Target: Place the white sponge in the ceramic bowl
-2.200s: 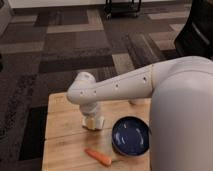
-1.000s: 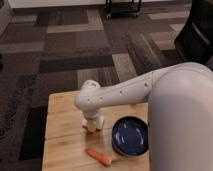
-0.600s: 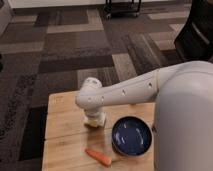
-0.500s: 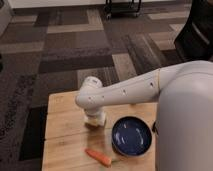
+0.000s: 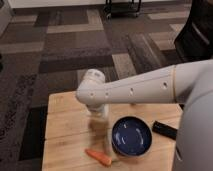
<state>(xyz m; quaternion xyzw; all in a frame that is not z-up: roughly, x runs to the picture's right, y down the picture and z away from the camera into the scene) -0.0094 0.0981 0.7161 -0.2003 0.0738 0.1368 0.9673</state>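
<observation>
You have patchwork carpet tiles (image 5: 65, 55) in grey, brown and tan. Light wooden table (image 5: 67, 135) in the foreground. Dark wheeled furniture base (image 5: 122, 7) at the far wall.

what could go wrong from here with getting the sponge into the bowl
1. The gripper hangs well above the wooden table, left of the blue bowl, and the arm hides the sponge, so a weak grasp could go unnoticed.
2. The carrot lies close by; a low sweep might knock it.
</observation>
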